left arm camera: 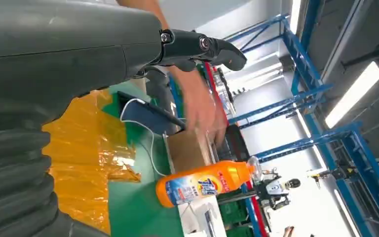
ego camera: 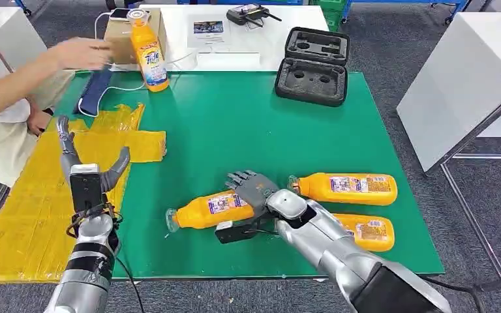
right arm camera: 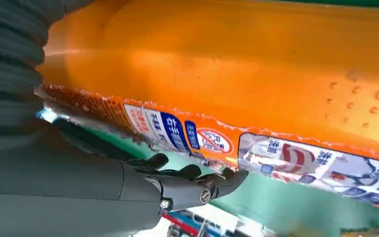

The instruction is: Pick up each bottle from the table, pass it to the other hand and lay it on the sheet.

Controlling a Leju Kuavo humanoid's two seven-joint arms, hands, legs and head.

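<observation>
Lying on green table (ego camera: 248, 117), orange bottle (ego camera: 212, 210), right hand (ego camera: 256, 190) fingers on it

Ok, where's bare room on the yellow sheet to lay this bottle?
The yellow sheet is bare left of the left robot hand. Its far strip is bare too. The green table is crowded near the right robot hand, among three lying bottles.

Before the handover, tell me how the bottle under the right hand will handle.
The bottle lies on its side, rounded, so it will probably roll if nudged. It looks full of orange liquid, likely heavy. Its glossy label may slip in the right hand.
</observation>
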